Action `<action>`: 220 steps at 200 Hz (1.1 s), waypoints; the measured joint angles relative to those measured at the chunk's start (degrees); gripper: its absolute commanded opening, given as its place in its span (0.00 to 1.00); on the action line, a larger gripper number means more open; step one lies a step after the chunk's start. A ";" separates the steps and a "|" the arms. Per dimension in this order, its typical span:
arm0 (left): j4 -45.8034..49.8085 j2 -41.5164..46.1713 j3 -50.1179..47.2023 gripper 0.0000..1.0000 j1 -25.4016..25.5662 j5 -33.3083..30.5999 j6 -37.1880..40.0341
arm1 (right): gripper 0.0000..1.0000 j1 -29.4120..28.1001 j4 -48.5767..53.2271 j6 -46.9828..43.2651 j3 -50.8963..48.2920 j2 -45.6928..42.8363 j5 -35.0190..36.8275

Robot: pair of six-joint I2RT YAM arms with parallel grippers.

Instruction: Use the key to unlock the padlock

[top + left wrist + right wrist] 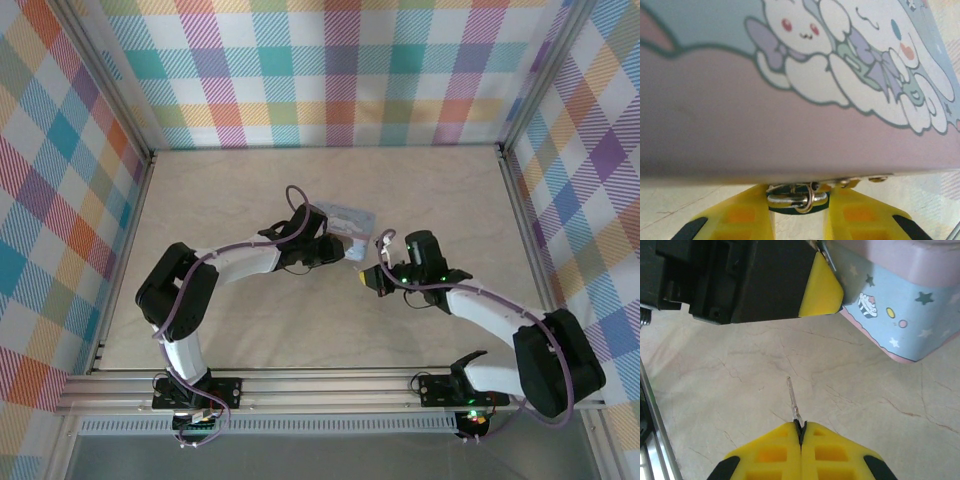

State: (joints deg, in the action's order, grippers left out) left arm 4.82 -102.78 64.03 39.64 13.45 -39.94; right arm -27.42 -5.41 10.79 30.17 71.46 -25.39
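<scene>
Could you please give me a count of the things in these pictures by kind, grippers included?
grippers: 2 (left gripper, right gripper)
padlock: 1
key: 1
box: 1
total: 5
</scene>
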 measured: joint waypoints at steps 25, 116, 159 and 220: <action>1.09 0.02 0.11 0.08 0.11 0.00 -1.25 | 0.02 -1.25 -3.54 -0.22 -0.24 2.54 0.98; 1.22 0.57 0.48 0.08 0.46 0.04 -4.20 | 0.02 -2.08 -14.40 -0.35 -1.38 10.99 2.45; 1.27 0.57 0.70 0.08 0.46 0.09 -4.90 | 0.02 -2.29 -18.38 -0.33 -1.42 13.84 2.47; 1.27 0.66 0.74 0.08 0.46 0.22 -5.51 | 0.02 -2.29 -20.52 -0.59 -1.42 15.85 2.91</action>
State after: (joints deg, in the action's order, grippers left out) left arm 6.09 -102.13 64.77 40.10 13.67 -45.45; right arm -29.71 -25.93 10.20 28.75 87.31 -22.48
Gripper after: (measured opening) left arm 0.233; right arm 0.048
